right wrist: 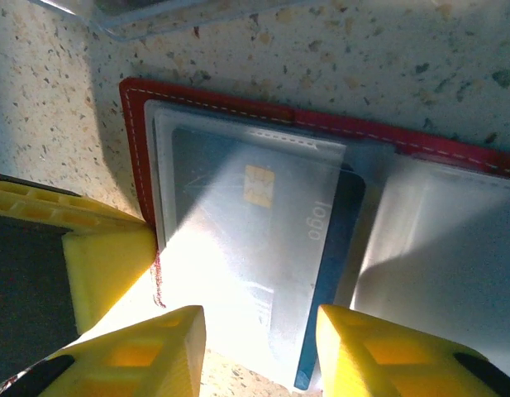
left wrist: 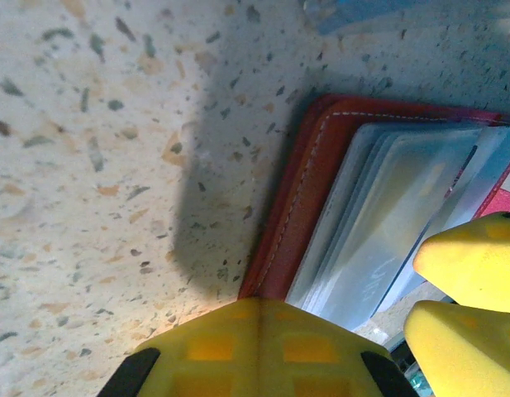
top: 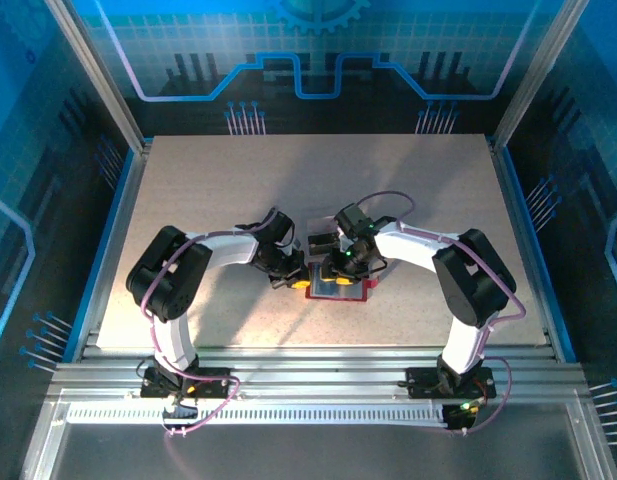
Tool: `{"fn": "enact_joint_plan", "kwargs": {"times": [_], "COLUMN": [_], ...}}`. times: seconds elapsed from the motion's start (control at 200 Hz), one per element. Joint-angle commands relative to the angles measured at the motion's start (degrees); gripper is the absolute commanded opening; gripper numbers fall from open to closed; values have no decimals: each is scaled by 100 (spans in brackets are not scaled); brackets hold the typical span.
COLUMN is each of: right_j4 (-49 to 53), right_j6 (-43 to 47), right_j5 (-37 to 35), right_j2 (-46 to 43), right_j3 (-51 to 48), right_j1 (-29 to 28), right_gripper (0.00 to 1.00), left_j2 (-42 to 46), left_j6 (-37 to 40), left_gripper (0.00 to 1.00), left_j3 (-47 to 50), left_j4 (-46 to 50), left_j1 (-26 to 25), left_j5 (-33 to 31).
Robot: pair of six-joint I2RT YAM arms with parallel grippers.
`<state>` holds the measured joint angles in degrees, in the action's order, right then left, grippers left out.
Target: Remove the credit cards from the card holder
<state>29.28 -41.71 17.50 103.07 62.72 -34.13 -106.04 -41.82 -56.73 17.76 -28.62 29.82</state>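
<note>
One red stitched card holder (right wrist: pixel 213 104) | glossy blue card (right wrist: pixel 340 211) | speckled table (left wrist: pixel 89 165)

Left arm (top: pixel 173 275), right arm (top: pixel 473 280): white links, bulky black joint housings, black bases. Lilac cables (top: pixel 388 197) looped along each arm. Left gripper (left wrist: pixel 263 335), right gripper (right wrist: pixel 259 347): yellow wedge fingers (right wrist: pixel 131 356), moulded grid of square recesses, black insets at roots. Green light (top: pixel 345 254) on right wrist.

One red card holder (right wrist: pixel 238 107) lies near the table's middle. It holds one visible card: one dark blue credit card with a chip (right wrist: pixel 255 223). One clear tray (top: pixel 321 240) is beside the holder.
</note>
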Motion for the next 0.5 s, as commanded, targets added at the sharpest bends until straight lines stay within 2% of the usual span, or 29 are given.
{"fn": "enact_joint_plan", "kwargs": {"times": [0.0,0.09,0.255,0.49], "right_j4": [-102,-199,188,337], "right_j6": [-3,-47,87,155], "right_j5": [213,288,-79,-225], "right_j2": [-72,0,91,10], "right_j3": [31,-6,47,21], "right_j1": [-50,-56,-57,-58], "right_gripper": [40,40,40,40], "left_j2": [-246,-233,-233,-244], "left_j6": [114,124,126,133], "left_gripper": [0,0,0,0], "left_j3": [213,202,172,171], "left_j4": [399,404,441,455], "left_j1": [15,17,22,22], "left_j5": [-288,-295,-308,-302]}}
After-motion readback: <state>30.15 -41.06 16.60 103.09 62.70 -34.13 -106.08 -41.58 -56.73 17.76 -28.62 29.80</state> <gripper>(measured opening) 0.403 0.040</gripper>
